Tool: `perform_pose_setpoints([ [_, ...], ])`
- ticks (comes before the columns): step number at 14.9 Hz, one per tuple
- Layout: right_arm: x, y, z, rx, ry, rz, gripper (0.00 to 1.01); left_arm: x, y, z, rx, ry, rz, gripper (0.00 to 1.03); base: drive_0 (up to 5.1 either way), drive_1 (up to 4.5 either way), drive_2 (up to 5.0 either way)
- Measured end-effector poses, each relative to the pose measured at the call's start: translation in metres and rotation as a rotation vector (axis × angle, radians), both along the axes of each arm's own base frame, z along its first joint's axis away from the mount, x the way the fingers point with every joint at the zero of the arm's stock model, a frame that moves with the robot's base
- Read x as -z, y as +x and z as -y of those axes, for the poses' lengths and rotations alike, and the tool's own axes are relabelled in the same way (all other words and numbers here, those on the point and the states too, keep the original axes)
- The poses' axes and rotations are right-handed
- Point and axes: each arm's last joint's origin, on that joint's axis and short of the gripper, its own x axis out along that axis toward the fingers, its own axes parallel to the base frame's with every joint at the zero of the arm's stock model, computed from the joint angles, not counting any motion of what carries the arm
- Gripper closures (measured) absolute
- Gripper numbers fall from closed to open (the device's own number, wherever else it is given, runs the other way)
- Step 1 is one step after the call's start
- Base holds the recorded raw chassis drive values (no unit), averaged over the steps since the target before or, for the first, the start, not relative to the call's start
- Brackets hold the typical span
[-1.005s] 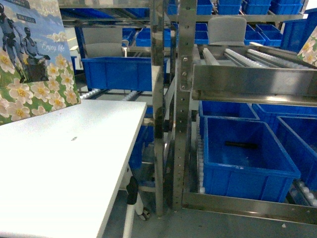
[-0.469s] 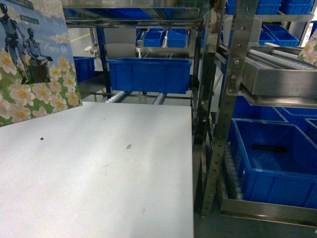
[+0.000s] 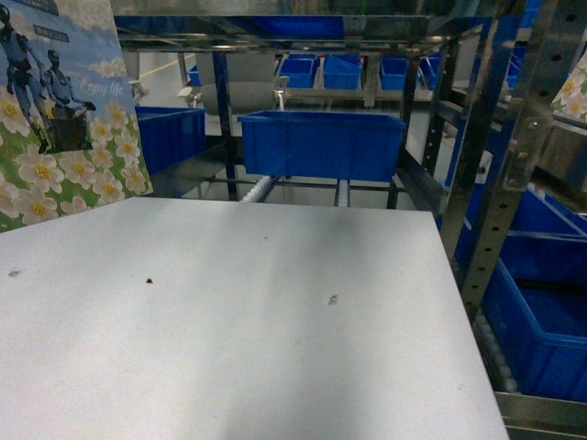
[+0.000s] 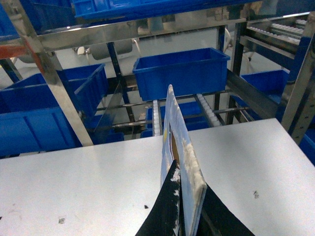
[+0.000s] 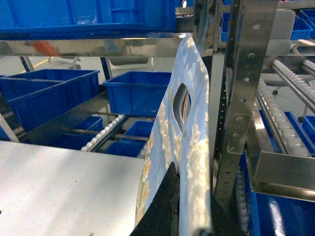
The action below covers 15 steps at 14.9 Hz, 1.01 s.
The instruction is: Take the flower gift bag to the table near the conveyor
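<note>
Head view: a large plain white matte table (image 3: pixel 257 321) fills the lower frame. At the upper left, a flat paper gift bag printed with white flowers and robot figures (image 3: pixel 64 110) hangs above the table's left edge. A second flower-printed bag (image 3: pixel 576 90) shows only as a corner at the right edge. Behind the table stands a stainless-steel conveyor rack with white roller tracks (image 3: pixel 261 188), carrying a blue plastic bin (image 3: pixel 321 142).

Left wrist view: the left gripper (image 4: pixel 189 216) has its black fingers (image 4: pixel 165 211) clamped on the first bag's upper part, the bag seen edge-on above the table.

Right wrist view: the right gripper (image 5: pixel 189 211) pinches the second bag beside a perforated steel upright (image 5: pixel 243 98).
</note>
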Motion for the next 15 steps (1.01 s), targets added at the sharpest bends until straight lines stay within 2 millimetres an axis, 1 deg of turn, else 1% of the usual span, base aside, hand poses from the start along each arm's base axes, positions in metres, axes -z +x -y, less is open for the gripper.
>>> perform_pose_setpoints([
  [15, 0.0004, 0.0001, -0.0001, -0.001, 0.000, -0.003, 0.99, 0.0001, -0.0001, 0.0002, 0.001, 0.000, -0.001, 1.01, -4.9, 2.52, 2.5],
])
